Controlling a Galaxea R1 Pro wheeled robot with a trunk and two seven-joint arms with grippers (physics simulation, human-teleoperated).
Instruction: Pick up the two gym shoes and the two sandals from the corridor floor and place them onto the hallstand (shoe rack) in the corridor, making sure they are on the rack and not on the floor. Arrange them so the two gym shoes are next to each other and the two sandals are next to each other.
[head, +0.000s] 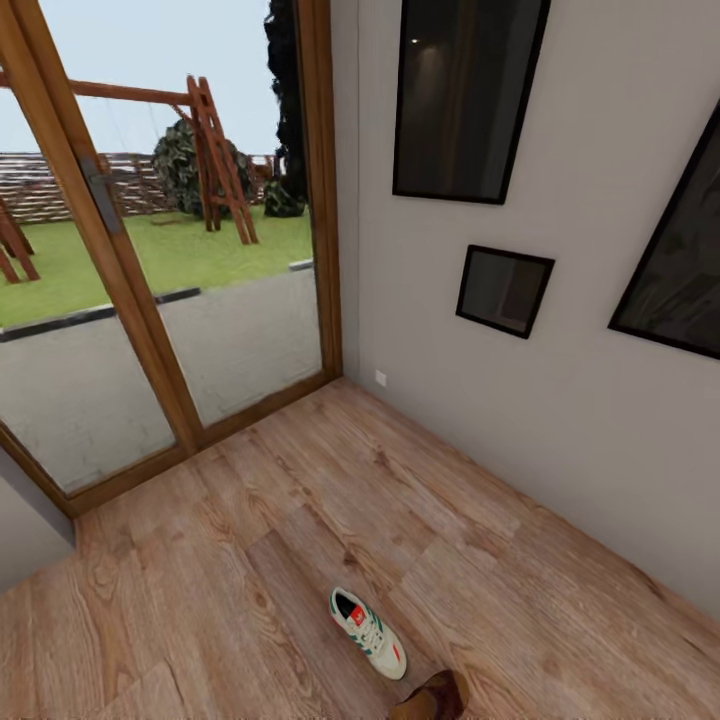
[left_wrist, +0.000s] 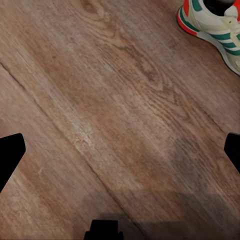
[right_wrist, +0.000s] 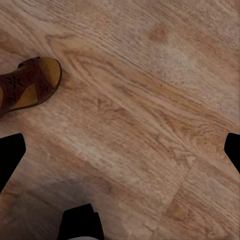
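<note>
Lying on corridor floor (head: 250, 560), gym shoe (left_wrist: 212, 24) well beyond spread left tool (left_wrist: 120, 150), sandal (right_wrist: 27, 89) beside spread right tool (right_wrist: 120, 150)

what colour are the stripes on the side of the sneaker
Green, on a white sneaker with a red heel patch; the left wrist view shows it best.

Three views of one corridor corner

The head view looks down from high across the floor (head: 250, 560) toward a glass door (head: 150, 300). Both wrist views face the planks closely; the left shares the sneaker (head: 368, 633) (left_wrist: 212, 27), the right the sandal (head: 432, 698) (right_wrist: 27, 90).
</note>
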